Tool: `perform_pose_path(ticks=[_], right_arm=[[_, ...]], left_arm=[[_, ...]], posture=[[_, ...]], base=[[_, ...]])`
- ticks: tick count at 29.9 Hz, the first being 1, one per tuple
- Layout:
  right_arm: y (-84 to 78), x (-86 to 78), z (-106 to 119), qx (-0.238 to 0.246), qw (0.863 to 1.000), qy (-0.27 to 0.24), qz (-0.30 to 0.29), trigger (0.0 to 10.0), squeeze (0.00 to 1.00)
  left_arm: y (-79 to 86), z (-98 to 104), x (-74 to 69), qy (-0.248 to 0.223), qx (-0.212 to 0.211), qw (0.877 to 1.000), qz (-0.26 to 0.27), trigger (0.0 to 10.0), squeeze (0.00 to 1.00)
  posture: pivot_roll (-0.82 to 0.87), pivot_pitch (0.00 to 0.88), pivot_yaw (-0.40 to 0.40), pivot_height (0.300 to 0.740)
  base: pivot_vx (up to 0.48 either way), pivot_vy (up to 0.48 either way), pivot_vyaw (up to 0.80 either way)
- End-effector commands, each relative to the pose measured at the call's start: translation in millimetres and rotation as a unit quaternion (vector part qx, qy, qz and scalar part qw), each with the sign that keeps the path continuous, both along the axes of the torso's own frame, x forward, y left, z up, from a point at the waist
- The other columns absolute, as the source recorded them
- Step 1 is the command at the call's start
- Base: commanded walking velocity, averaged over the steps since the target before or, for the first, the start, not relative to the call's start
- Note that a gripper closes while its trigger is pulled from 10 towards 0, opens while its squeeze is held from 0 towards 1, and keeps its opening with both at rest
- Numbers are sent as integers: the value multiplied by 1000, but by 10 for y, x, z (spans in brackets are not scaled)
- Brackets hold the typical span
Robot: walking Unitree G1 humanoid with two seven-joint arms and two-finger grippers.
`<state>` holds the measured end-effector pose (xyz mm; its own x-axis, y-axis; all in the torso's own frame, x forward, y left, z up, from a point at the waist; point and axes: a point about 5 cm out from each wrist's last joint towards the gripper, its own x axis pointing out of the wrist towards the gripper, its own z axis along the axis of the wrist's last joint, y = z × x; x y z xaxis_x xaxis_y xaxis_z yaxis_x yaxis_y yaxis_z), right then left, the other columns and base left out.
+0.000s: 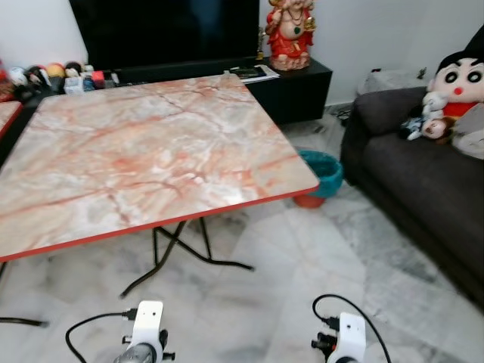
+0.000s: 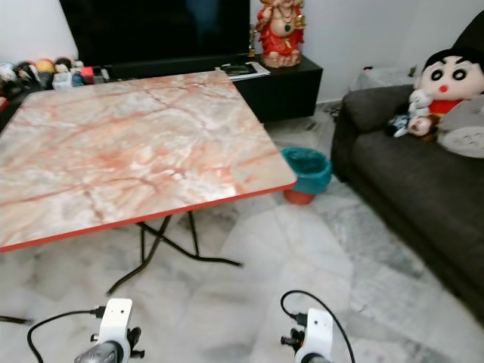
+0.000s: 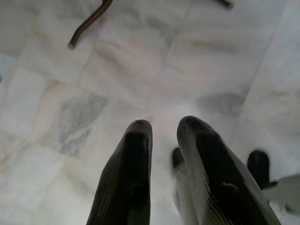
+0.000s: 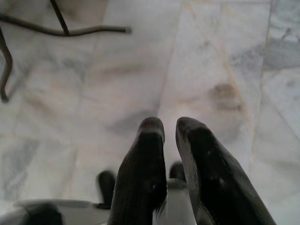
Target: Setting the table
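A folding table [image 1: 151, 151] with a pink marble-patterned top and a red edge stands ahead of me on thin black legs [image 1: 178, 253], and its top is bare. My left arm [image 1: 146, 333] and right arm [image 1: 348, 340] hang low in front of the table, over the pale marble floor. In the left wrist view my left gripper [image 3: 164, 129] points down at the floor tiles, its black fingers close together with nothing between them. My right gripper [image 4: 169, 125] hangs the same way, fingers nearly touching, near a table leg foot [image 4: 93, 31].
A dark sofa [image 1: 423, 174] with plush toys [image 1: 454, 91] runs along the right. A teal bin [image 1: 321, 175] stands between the sofa and the table corner. Behind the table are a black TV cabinet [image 1: 295, 87], a red statue [image 1: 290, 30] and small figurines [image 1: 53, 76].
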<state>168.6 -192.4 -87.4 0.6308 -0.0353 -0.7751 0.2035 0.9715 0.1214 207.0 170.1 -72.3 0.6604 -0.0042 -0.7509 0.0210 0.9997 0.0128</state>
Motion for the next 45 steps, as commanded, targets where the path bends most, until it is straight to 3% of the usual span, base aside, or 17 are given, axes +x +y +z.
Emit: perform_pose_path(ticks=[1, 5, 45], right_arm=[[80, 79, 28, 5, 1000, -13, 5, 10000, 0], [96, 79, 26, 0, 1000, -12, 7, 10000, 0], [142, 109, 33, 21, 1000, -16, -2, 10000, 0]], left_arm=[[113, 32, 37, -6, 12, 1000, 9, 10000, 0], [137, 36, 38, -7, 14, 1000, 13, 10000, 0], [172, 42, 39, -10, 15, 1000, 20, 10000, 0]], posture=[[-12, 0, 22, 740], [-6, 0, 24, 740], [10, 0, 23, 740]], base=[[0, 431, 0], [0, 434, 800], [0, 436, 0]])
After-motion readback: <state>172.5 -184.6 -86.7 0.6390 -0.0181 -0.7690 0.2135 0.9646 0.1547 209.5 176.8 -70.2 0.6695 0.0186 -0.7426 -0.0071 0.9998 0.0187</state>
